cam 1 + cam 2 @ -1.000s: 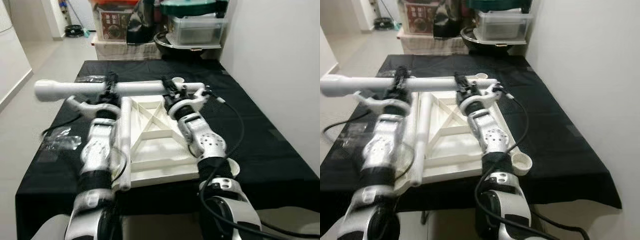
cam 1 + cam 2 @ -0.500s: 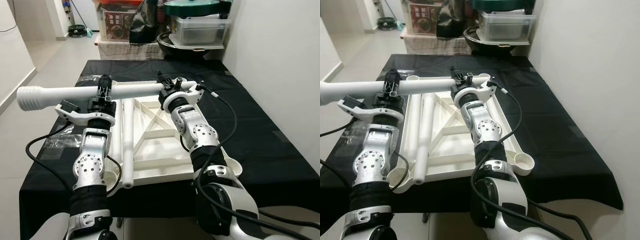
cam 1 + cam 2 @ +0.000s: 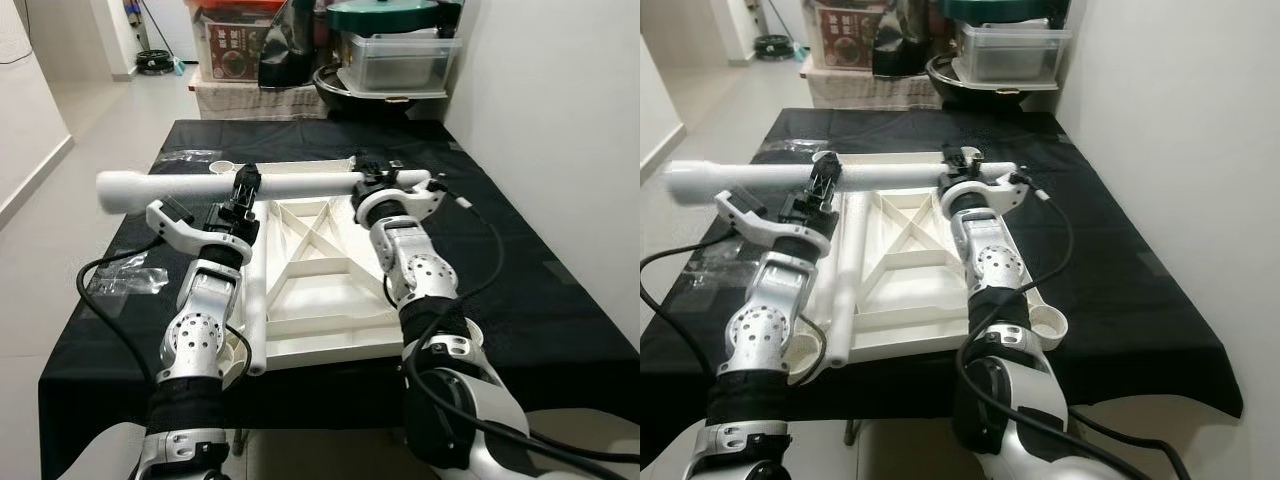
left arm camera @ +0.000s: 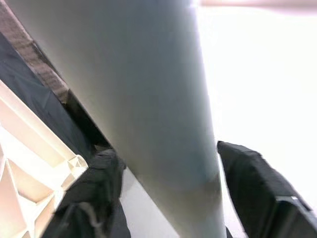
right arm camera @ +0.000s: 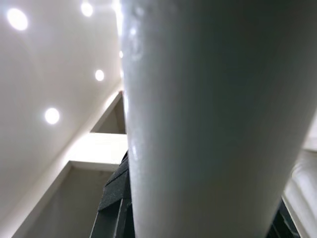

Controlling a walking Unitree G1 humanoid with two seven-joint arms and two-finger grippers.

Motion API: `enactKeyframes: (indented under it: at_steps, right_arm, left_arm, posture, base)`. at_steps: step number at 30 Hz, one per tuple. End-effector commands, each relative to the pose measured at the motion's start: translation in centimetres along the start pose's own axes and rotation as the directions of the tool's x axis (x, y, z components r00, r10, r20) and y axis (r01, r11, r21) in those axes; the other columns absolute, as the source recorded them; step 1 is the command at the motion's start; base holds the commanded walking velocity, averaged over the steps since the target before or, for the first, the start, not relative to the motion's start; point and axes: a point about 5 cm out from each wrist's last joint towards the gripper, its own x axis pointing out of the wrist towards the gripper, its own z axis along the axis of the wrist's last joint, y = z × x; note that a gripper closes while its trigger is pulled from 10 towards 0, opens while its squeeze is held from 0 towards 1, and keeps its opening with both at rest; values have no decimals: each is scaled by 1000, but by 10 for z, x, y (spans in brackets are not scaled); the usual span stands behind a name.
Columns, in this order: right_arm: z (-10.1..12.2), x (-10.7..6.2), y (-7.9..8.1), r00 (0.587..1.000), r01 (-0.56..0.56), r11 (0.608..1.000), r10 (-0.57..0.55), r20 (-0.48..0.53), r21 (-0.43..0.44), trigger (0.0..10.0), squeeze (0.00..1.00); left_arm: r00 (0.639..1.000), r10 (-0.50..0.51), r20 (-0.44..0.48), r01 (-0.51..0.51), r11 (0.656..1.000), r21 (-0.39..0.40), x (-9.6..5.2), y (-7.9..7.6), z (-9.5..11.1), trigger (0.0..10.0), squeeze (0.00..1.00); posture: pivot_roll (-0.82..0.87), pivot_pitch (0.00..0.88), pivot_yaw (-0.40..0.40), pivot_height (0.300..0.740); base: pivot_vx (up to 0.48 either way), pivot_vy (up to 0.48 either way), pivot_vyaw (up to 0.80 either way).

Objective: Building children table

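While both arms reach forward over the black-clothed table [image 3: 540,300], an upturned white plastic tabletop [image 3: 325,300] lies under and behind the wrists, its underside ribbed with crossing braces and its corners shaped into round sockets. One loose white leg [image 3: 254,300], a smooth tube, rests along the tabletop's left edge, below and nearer than the left gripper [image 3: 243,192]. A crumpled clear plastic bag [image 3: 128,282] sits on the cloth off to that gripper's left.

Held level above the tabletop is another white table leg [image 3: 180,186], a long smooth cylinder running crosswise. The left gripper is open around it about midway along, its black fingers [image 4: 252,183] standing apart on either side of the tube in the left wrist view. The right gripper [image 3: 372,180] is closed around the same leg near its right end, and the right wrist view has the pale rounded tube close up with a black finger [image 5: 114,198] beside it. Left of the left gripper, the leg's free end juts out past the table's edge.

Beyond both grippers the dark cloth runs on to the far edge, where a second clear bag [image 3: 185,157] lies. Past that stand stacked goods: a printed cardboard box [image 3: 230,45], a clear lidded plastic bin [image 3: 395,62] with a green lid [image 3: 385,14] above it, and a dark round pan [image 3: 340,88] beneath. A plain white wall [image 3: 560,130] rises to the right of the right gripper.
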Motion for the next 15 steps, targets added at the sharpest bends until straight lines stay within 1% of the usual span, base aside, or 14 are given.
enactKeyframes:
  at_steps: [1,7,8,9,10,11,13,14,15]
  right_arm:
    - [-1,2,9,999,-38,999,38,6,0,0,0]
    - [5,3,12,999,-45,999,45,28,4,0,0]
    - [13,5,16,997,-54,999,54,55,-4,0,0]
    - [13,5,16,997,-54,999,54,55,-4,0,0]
    - [21,7,20,995,-59,998,61,82,-22,0,0]
    - [21,7,20,995,-59,998,61,82,-22,0,0]
    - [34,9,25,991,-68,996,75,111,-64,0,0]
    - [44,10,31,987,-76,992,89,130,-102,0,0]
    - [51,10,34,985,-81,988,100,142,-128,0,0]
  left_arm:
    - [999,-40,-23,40,999,-1,-1,-7,-5,10000,1000]
    - [996,-64,-60,63,998,-10,-4,-11,-8,10000,1000]
    - [983,-134,-124,130,991,-44,-12,-18,-11,10000,592]
    - [983,-134,-124,130,991,-44,-12,-18,-11,10000,592]
    - [966,-187,-182,183,982,-38,-21,-22,-13,10000,0]
    - [966,-187,-182,183,982,-38,-21,-22,-13,10000,0]
    - [933,-226,-281,243,970,24,-33,-25,-15,10000,0]
    - [908,-224,-354,271,958,90,-41,-26,-15,10000,0]
    - [890,-216,-401,290,948,132,-46,-26,-15,10000,0]
  posture:
    - [-15,0,-52,740]
    - [-11,0,-50,740]
    - [-10,0,-47,740]
    - [-10,0,-47,740]
    - [-10,0,-47,740]
    - [-10,0,-47,740]
    - [-10,0,-47,740]
    - [10,0,-53,740]
    - [10,0,-53,740]
  base:
    - [0,0,0]
    - [0,0,0]
    - [0,0,0]
    - [0,0,0]
    - [0,0,0]
    - [0,0,0]
    - [0,0,0]
    - [0,0,0]
    - [0,0,0]
